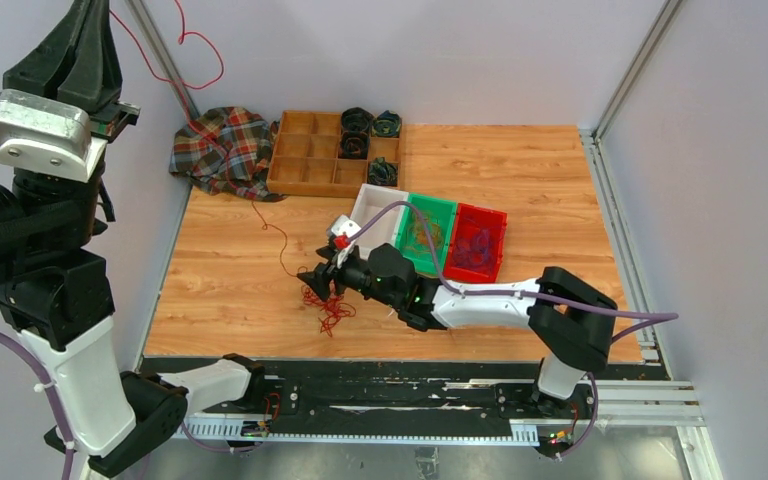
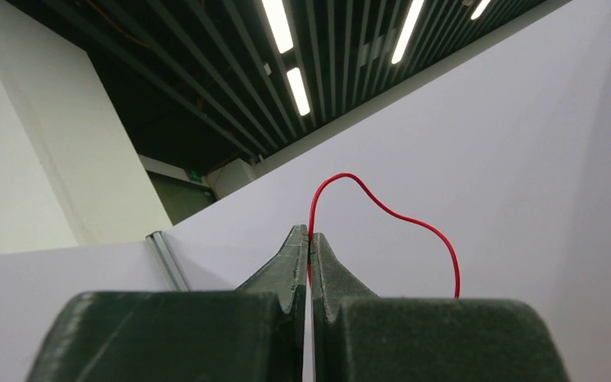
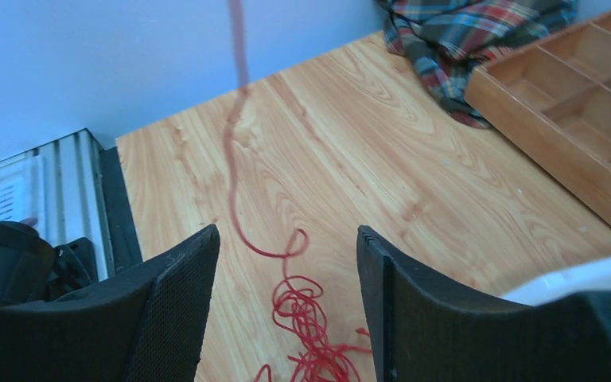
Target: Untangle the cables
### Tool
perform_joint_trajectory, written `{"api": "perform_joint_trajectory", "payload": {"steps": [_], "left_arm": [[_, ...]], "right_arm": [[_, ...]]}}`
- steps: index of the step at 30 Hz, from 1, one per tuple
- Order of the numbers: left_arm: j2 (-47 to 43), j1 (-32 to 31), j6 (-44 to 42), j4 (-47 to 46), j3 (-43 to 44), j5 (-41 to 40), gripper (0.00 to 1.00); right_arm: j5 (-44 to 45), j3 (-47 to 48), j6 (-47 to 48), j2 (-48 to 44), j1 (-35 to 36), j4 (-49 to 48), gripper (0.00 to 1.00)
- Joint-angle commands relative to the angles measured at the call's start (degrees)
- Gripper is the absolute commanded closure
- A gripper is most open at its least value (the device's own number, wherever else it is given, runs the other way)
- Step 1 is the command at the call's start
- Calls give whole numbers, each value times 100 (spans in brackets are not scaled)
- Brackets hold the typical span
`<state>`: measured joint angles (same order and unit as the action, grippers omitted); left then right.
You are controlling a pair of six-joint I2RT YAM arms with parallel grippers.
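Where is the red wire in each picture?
Top: the red wire lies tangled by the right gripper, with one strand running up to the upper left.
Left wrist: red wire loops out of the shut left gripper.
Right wrist: red wire sits low, between the open fingers.
Shared landmark: plaid cloth, top and right wrist only.

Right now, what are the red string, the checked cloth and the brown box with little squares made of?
The red wire looks like thin plastic-coated wire: smooth, holding springy loops; its core is hidden. The cloth looks like soft woven fabric, matte and crumpled into folds. The box looks like pale wood, matte, with flat thin dividers.
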<state>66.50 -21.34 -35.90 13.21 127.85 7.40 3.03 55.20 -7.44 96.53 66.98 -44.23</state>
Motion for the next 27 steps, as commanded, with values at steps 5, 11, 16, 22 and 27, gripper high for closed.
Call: {"api": "perform_joint_trajectory", "payload": {"steps": [5, 11, 16, 22, 27], "left_arm": [[-174, 5, -297, 376, -205, 79, 100], [-574, 2, -685, 586, -1137, -102, 100], [-560, 6, -764, 753, -1208, -322, 100], [-819, 8, -923, 1338, -1855, -507, 98], [-1319, 8, -1204, 1639, -3116, -895, 97]], "right_arm": [[-841, 367, 192, 586, -62, 182, 36], [-494, 391, 164, 892, -92, 360, 42], [-304, 636, 279, 1066, -150, 539, 51], [-276, 969, 448, 1336, -255, 894, 67], [-292, 921, 493, 1434, -379, 936, 80]]}}
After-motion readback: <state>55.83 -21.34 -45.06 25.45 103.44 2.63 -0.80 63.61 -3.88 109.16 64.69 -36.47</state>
